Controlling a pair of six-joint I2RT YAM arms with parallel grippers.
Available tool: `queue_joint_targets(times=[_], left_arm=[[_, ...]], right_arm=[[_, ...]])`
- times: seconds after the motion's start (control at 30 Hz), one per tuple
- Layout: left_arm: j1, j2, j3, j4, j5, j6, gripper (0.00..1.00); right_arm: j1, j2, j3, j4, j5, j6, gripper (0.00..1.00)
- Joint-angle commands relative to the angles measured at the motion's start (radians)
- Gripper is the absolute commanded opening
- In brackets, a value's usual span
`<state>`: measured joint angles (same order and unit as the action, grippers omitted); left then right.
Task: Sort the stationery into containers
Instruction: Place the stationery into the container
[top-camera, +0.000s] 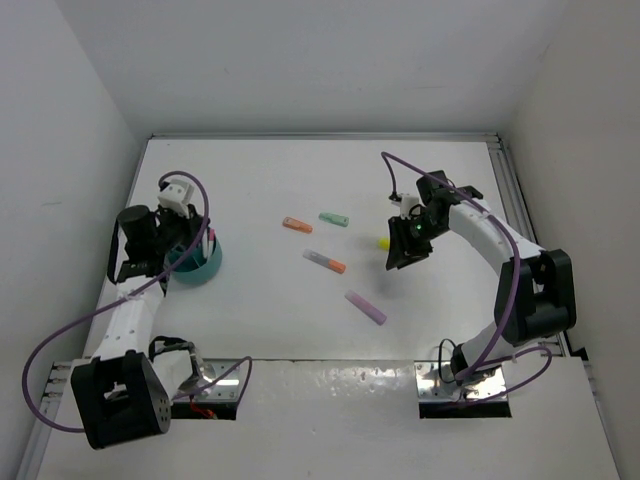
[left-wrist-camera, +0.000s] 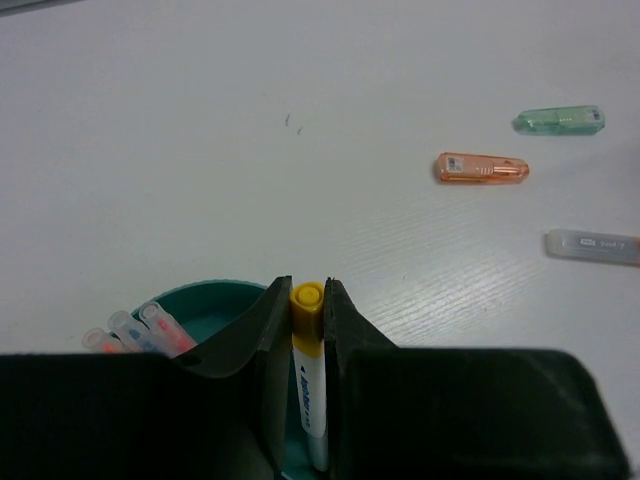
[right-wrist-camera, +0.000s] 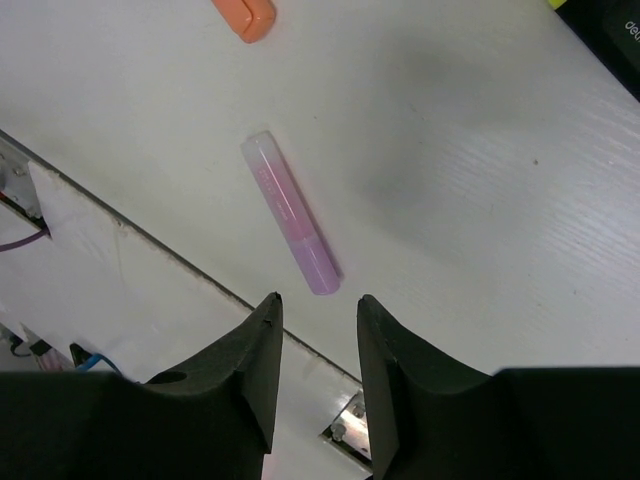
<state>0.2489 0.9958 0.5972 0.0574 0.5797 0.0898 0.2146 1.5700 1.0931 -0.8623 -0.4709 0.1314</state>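
Gripping a yellow-capped marker (left-wrist-camera: 312, 400), your L tool (left-wrist-camera: 307, 292) sits right over the bowl (left-wrist-camera: 215, 294), marker lengthwise in the grip, prob. so it slots in beside pens (left-wrist-camera: 150, 326) there. R tool (right-wrist-camera: 318, 312): released, nothing held, purple pen (right-wrist-camera: 290, 215) on bench (right-wrist-camera: 480, 200) just ahead.

Top camera is looking down from high behind the near edge, covering the whole table (top-camera: 280, 170). Left wrist camera is sitting low and close, facing out across the tabletop to the orange highlighter (left-wrist-camera: 482, 168), shared with top. Right wrist camera is pointing steeply down, near the purple highlighter (right-wrist-camera: 291, 227), also shared with top.
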Motion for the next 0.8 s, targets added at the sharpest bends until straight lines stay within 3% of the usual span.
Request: queue_joint_targets(times=[0.0, 0.57, 0.6, 0.63, 0.7, 0.73, 0.77], left_arm=[[-0.017, 0.017, -0.020, 0.082, 0.002, 0.007, 0.00], [-0.042, 0.227, 0.030, 0.268, -0.058, -0.045, 0.00], [-0.043, 0.230, 0.035, 0.266, -0.058, -0.045, 0.05], [-0.042, 0.231, 0.042, 0.260, -0.057, -0.044, 0.31], [-0.039, 0.228, 0.050, 0.259, -0.057, -0.054, 0.57], [-0.037, 0.224, 0.052, 0.260, -0.057, -0.058, 0.82], [-0.036, 0.208, 0.053, 0.263, -0.055, -0.065, 0.89]], right_arm=[[0.006, -0.011, 0.011, 0.019, 0.011, -0.009, 0.35], [0.006, 0.035, 0.022, 0.016, 0.014, 0.000, 0.35], [0.006, 0.036, 0.022, 0.014, 0.012, -0.001, 0.35], [0.009, 0.036, 0.024, 0.014, 0.012, -0.003, 0.35], [0.008, 0.038, 0.024, 0.013, 0.012, -0.007, 0.36], [0.009, 0.038, 0.025, 0.013, 0.012, -0.007, 0.37], [0.009, 0.036, 0.025, 0.014, 0.014, -0.009, 0.37]])
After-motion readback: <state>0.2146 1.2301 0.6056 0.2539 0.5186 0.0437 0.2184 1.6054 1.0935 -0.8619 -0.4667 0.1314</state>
